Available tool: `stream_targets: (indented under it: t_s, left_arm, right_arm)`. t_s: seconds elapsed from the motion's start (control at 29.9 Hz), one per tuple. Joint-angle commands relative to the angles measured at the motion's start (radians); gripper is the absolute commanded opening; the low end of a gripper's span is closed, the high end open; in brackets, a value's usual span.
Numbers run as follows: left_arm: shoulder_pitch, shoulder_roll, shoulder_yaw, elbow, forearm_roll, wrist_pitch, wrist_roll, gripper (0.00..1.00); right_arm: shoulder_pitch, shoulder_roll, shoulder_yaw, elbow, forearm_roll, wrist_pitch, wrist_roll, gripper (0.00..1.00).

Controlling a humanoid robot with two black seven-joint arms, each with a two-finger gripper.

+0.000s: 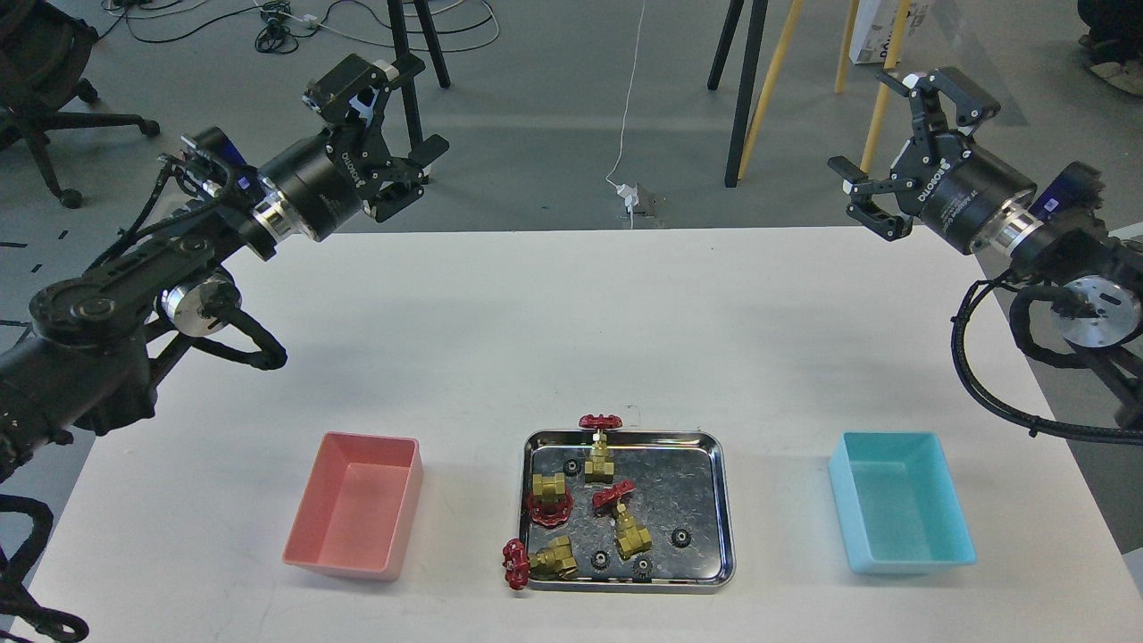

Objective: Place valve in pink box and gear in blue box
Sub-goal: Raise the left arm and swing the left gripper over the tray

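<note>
Several brass valves with red handwheels lie in a steel tray (714, 500) at the table's front middle; one valve (629, 522) lies near the tray's centre, another valve (545, 561) hangs over the front left rim. Several small black gears sit among them, such as a gear (680, 537) at the right. The pink box (357, 502) stands left of the tray, the blue box (897, 511) right of it; both hold nothing. My left gripper (393, 134) is raised over the table's far left edge, open. My right gripper (902, 147) is raised at the far right, open.
Tripod and easel legs (746, 89) stand on the floor beyond the table, with cables and a white plug (629, 196). An office chair (45, 98) is at the far left. The white table (571, 330) spreads wide between the grippers and the tray.
</note>
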Motion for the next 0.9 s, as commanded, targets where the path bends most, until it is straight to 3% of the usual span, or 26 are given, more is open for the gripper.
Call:
stream_targets:
  t_s: [0.0, 0.87]
  left_arm:
    - [0.003, -0.004, 0.000, 0.002, 0.002, 0.000, 0.000, 1.00]
    - [0.006, -0.049, -0.072, -0.007, -0.101, 0.000, 0.000, 1.00]
  right_arm:
    - [-0.002, 0.000, 0.010, 0.001, 0.006, 0.000, -0.003, 0.99]
    - [0.104, 0.000, 0.073, -0.062, 0.032, 0.000, -0.007, 0.99]
